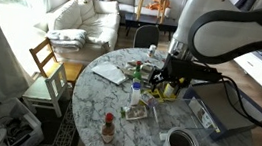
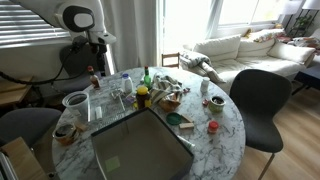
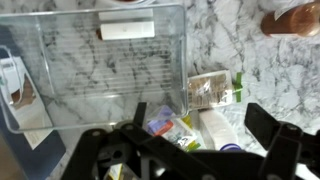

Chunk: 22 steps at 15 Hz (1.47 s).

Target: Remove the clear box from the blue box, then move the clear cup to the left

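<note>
the gripper (image 3: 200,118) hangs over the round marble table (image 1: 98,99) with its jaws spread wide, holding nothing. in the wrist view the clear box (image 3: 90,75) lies flat on the marble just ahead of the fingers, outside the blue box (image 2: 140,145), which takes up the table's edge nearest the camera in an exterior view. the clear cup (image 2: 75,100) stands near the table's rim, beside a far corner of the blue box. small packets (image 3: 210,90) crowd the clear box's right edge. bare marble shows off its far right corner.

Daylight from windows, blown-out glare; wrist view blurred.
</note>
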{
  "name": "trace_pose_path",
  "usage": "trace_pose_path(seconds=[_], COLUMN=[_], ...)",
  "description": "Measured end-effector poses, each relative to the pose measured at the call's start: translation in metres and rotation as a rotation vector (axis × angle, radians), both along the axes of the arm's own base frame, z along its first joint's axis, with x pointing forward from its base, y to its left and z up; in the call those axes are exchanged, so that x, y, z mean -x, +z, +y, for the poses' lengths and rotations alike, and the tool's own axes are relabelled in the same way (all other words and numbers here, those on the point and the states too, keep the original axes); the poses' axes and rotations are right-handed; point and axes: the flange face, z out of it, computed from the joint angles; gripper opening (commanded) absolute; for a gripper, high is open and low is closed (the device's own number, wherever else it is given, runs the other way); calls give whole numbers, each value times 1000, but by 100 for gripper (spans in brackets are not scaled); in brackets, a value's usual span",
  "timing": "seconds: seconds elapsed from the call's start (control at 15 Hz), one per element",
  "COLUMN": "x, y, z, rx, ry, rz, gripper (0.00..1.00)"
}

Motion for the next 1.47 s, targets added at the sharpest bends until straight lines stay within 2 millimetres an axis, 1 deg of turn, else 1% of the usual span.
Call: trace_pose_path(seconds=[0.27,0.6,0.73,0.93,1.0,1.07,1.13,1.27,1.33,1.47], x=[15,46,55,64,67,69,70,73,76,79], y=[-24,-72,-82,-87,-88,-90,-91,-96,-98,-103], z=[15,11,10,10,11,13,15,17,18,18], rx=[-149,-151,-145,-141,-144,-150,-158,-172,-176,-178], ry=[-95,-124,-128,-140,-142,-145,-151,-161,-165,-174], rz=[87,201,228,246,250,255,261,275,282,295], gripper=[100,100,100,99,91,90,82,72,58,43])
